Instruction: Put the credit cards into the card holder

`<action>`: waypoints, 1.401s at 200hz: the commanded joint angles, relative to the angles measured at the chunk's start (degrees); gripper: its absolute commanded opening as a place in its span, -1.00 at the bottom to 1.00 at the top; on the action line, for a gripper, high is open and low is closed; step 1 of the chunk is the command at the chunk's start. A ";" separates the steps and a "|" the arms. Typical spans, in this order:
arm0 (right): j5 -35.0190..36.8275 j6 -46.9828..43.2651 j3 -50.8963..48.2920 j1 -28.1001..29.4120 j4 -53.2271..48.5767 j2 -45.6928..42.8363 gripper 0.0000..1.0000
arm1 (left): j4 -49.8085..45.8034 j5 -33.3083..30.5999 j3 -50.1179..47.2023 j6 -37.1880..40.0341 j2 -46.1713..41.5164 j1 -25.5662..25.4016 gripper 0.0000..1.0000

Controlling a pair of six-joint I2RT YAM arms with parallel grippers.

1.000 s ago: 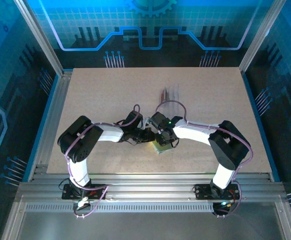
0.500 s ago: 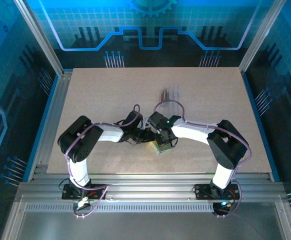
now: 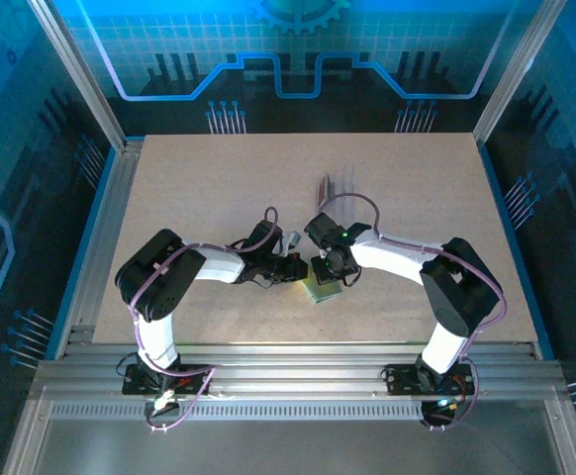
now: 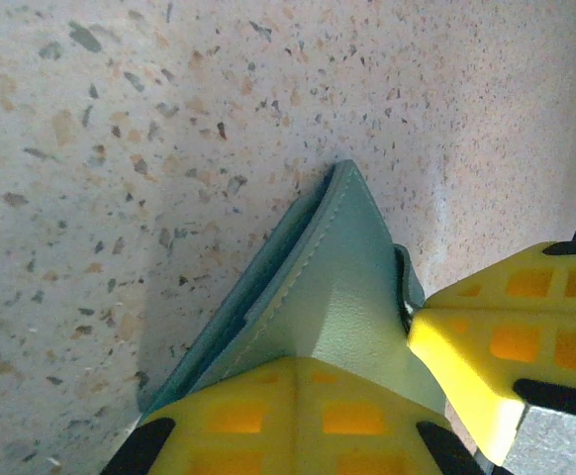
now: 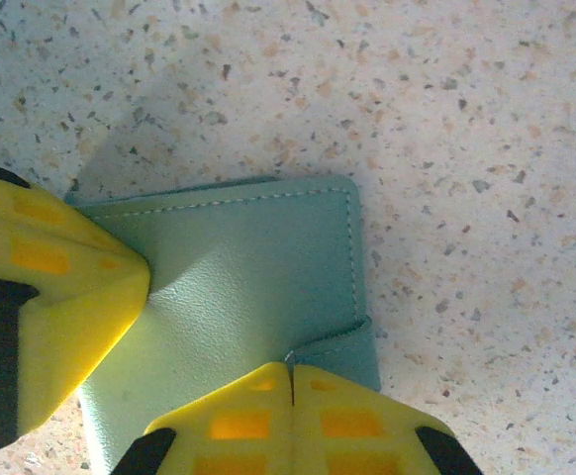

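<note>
The card holder (image 3: pixel 319 293), a pale grey-green stitched sleeve, lies on the speckled table just ahead of the arms. My left gripper (image 3: pixel 301 274) meets it from the left and my right gripper (image 3: pixel 327 279) from the right. In the left wrist view the left gripper (image 4: pixel 315 364) is shut on a raised fold of the card holder (image 4: pixel 342 287). In the right wrist view the right gripper (image 5: pixel 290 374) is shut with a thin edge of the card holder (image 5: pixel 253 277) between its tips, beside the small side flap. The credit cards are hidden.
A clear crinkly pouch (image 3: pixel 337 184) lies on the table behind the grippers. The other arm's yellow finger (image 5: pixel 60 297) crowds the holder's left side. A metal frame rail (image 3: pixel 298 354) borders the near edge, and blue panels stand around the table.
The right wrist has shifted slightly right at the holder and its jaws have closed. The left arm has stayed where it was.
</note>
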 commanded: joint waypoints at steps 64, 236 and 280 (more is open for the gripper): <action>13.51 6.11 -3.92 -4.12 -10.43 -2.52 -1.00 | -13.05 -15.27 -4.89 0.21 9.42 0.05 -1.00; -6.65 -0.13 5.03 1.71 -2.99 -7.80 -0.52 | -11.40 -4.46 -0.14 0.58 1.48 -1.01 -1.00; -9.40 -0.19 5.71 0.18 -1.95 0.50 -0.53 | -11.23 -4.51 -0.77 0.80 2.01 -0.96 -1.00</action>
